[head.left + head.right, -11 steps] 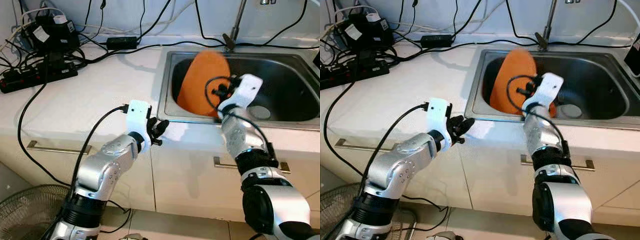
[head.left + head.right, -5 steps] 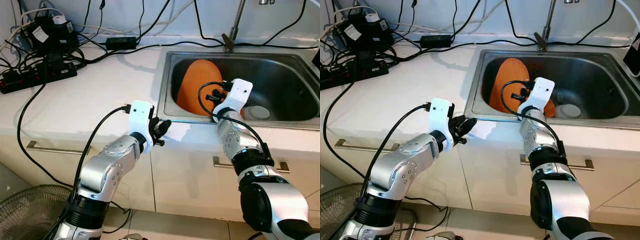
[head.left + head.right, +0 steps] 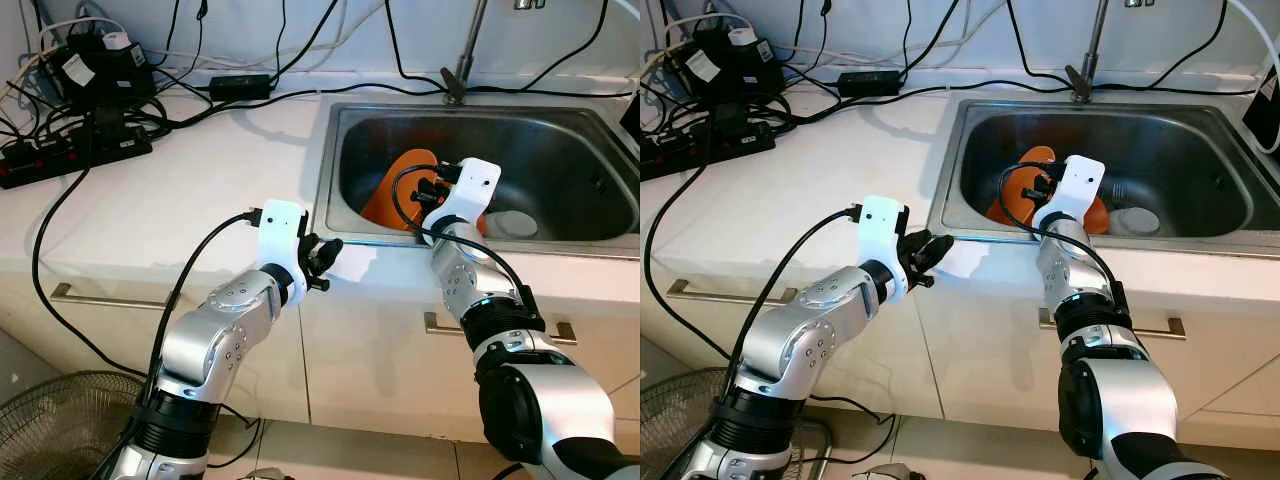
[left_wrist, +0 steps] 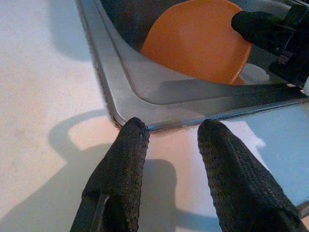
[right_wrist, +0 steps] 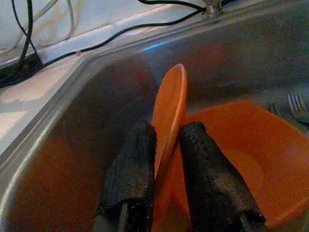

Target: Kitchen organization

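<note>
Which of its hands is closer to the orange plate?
Right. The right gripper is partly open around the plate inside the sink; the left gripper hovers open over the counter by the sink's corner.

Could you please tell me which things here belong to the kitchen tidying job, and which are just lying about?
Part of the job:
orange plate, on edge between the right gripper's parted fingers
orange bowl beside it
sink
fork

Lying about:
power strip and cables on the countertop
floor fan
left gripper, open, idle
</note>
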